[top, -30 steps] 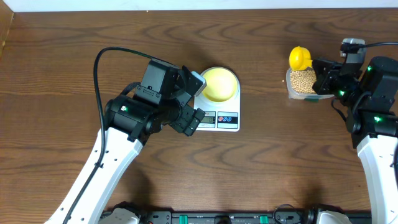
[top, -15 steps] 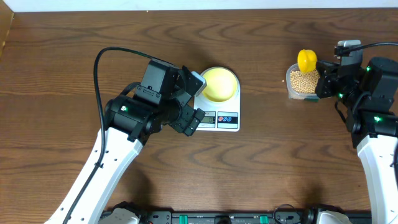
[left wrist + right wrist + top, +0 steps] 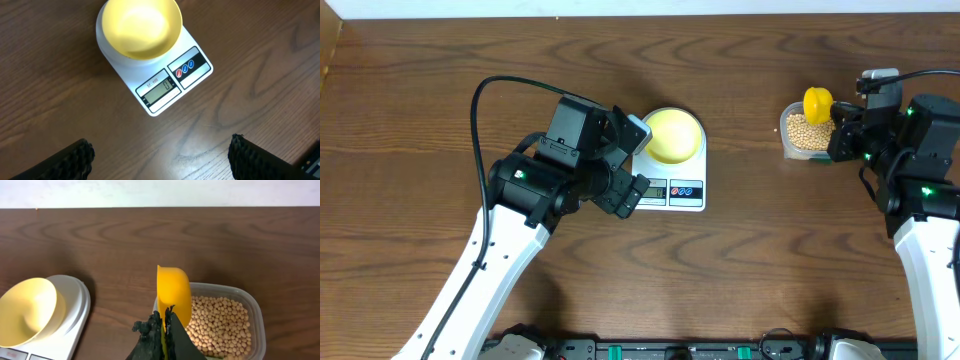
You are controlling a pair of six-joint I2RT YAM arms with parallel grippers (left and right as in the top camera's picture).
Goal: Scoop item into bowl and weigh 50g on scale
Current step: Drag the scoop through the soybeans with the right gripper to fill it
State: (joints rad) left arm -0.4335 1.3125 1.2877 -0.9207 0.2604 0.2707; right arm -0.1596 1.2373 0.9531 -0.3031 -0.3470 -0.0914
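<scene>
Right gripper (image 3: 164,326) clenched on yellow scoop (image 3: 173,292). Scoop has shifted slightly toward 3 o'clock, now over 12 o'clock rim of tub (image 3: 254,311) of beans (image 3: 220,325). Left gripper (image 3: 162,156) released, unmoved above scale (image 3: 165,87). Bowl (image 3: 141,26) on scale's 12 o'clock end.

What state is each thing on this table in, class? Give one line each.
bowl: empty, on the scale.
scale: switched on, reading 0.
tub: open, holding beans.
scoop: gripped, held at the tub.
left hand: open, empty.
right hand: shut on the scoop.
</scene>
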